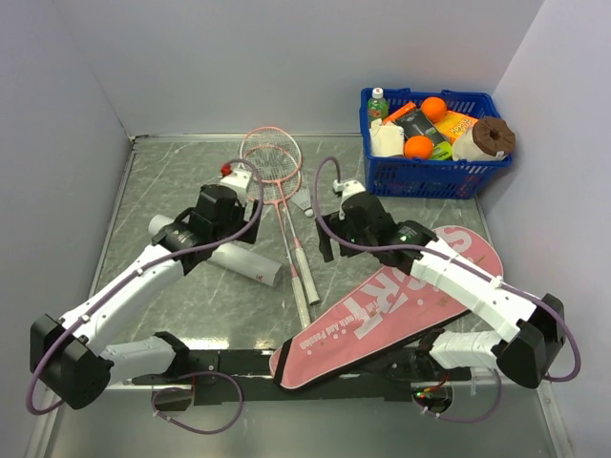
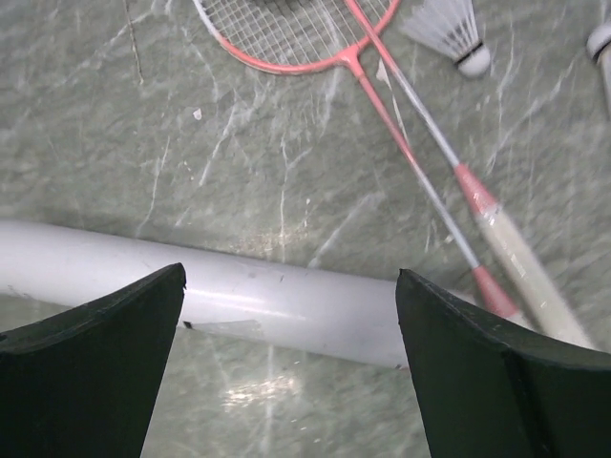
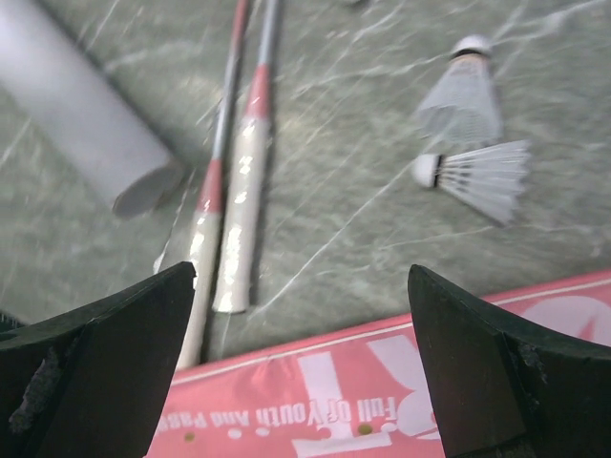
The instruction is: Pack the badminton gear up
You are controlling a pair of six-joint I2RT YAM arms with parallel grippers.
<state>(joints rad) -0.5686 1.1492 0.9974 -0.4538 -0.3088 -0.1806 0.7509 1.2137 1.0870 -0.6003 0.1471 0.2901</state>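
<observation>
Two rackets [image 3: 241, 205] lie flat side by side, with thin pink frames and pale handles. The heads overlap at the far end and the handles point toward the near edge. White tube [image 2: 286, 301] lies on its side just left of the handles, open end facing them. Two white feathered shuttlecocks [image 3: 463, 95] lie on their sides, close together, right of the shafts. Pink racket-shaped bag [image 1: 401, 305] — lettered white — lies flat at near right, one edge near the handle ends.

Tube [image 2: 286, 305] and rackets [image 3: 243, 205] block the table's [image 1: 153, 181] middle.
</observation>
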